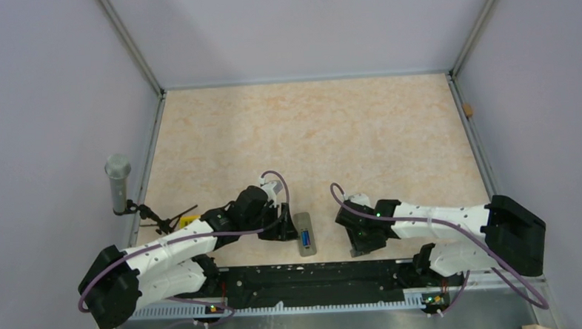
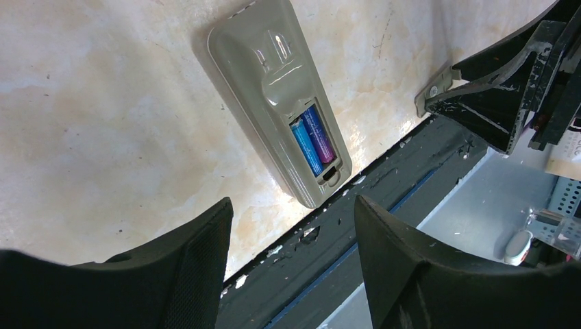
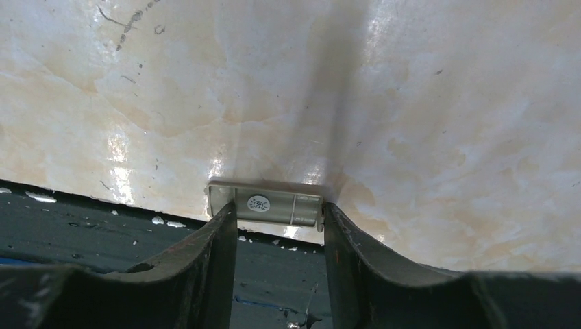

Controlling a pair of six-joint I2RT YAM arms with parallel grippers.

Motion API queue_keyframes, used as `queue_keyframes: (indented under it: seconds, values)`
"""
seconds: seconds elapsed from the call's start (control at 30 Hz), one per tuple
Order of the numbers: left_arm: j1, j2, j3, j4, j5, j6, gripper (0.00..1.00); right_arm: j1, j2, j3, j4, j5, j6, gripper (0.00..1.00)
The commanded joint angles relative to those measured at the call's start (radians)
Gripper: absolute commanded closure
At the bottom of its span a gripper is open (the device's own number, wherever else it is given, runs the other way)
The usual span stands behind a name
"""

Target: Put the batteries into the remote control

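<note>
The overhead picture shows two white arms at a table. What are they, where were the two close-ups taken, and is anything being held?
They are two robot arms, each ending in a two-finger gripper. The close-ups come from cameras on their wrists. On the table lies a remote control, grey back up, with one blue and one purple battery in its open compartment. The left gripper is open and empty near it. The right gripper straddles a small grey cover; whether it grips it I cannot tell.
</note>
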Motion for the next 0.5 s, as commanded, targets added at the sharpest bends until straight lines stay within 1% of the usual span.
queue_keyframes:
  seconds: [0.0, 0.23, 0.33, 0.47]
  values:
    - [0.002, -0.011, 0.022, 0.034, -0.001, -0.006, 0.33, 0.017, 0.019, -0.012, 0.022, 0.004, 0.019, 0.65]
    - [0.002, 0.002, 0.023, 0.044, 0.004, -0.007, 0.33, 0.017, -0.004, -0.005, 0.020, 0.014, 0.034, 0.79]
    - [0.003, 0.006, 0.026, 0.044, 0.005, -0.007, 0.33, 0.017, -0.002, -0.004, 0.027, 0.015, 0.038, 0.83]
    - [0.003, 0.007, 0.027, 0.044, 0.004, -0.005, 0.33, 0.017, -0.002, -0.004, 0.038, 0.015, 0.039, 0.93]
